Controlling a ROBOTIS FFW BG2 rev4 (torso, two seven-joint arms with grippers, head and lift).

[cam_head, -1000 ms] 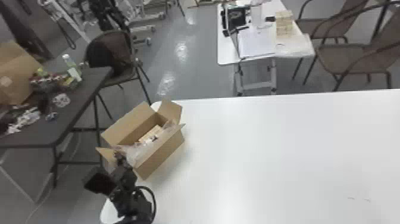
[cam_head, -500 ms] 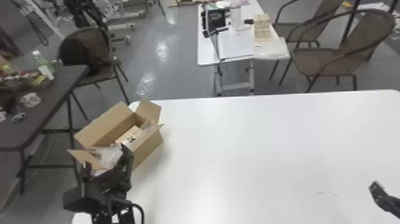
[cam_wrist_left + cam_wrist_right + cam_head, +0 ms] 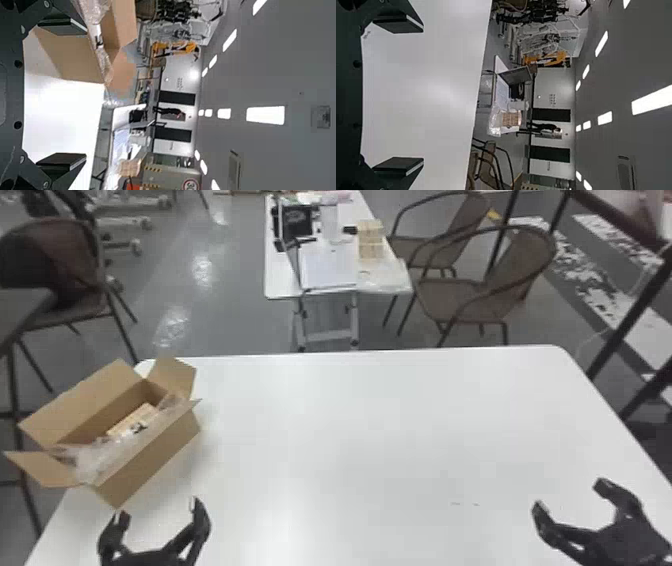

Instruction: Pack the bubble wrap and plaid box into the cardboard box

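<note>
The cardboard box (image 3: 150, 465) stands with its flaps up at the left of the white table. Inside it lie the clear bubble wrap (image 3: 100, 455) and a pale box (image 3: 132, 421), its pattern too faint to tell as plaid. Just in front of the carton, my left gripper (image 3: 157, 510) is open and holds nothing; in the left wrist view the gripper (image 3: 85, 93) has its fingers wide apart, with the carton (image 3: 67, 55) beyond one of them. At the table's right front, my right gripper (image 3: 570, 495) is open and empty, as the gripper (image 3: 422, 95) in its wrist view also shows.
The white table (image 3: 375, 430) stretches between the two arms. Behind it stand a small white table (image 3: 280, 275) with items on it and brown chairs (image 3: 475, 297). A dark table (image 3: 25, 307) is at the far left, and dark metal frame bars rise at the right.
The head view has shifted rightward. My left gripper has moved from beside the carton's near end to the table side in front of it. The right gripper has come further into view.
</note>
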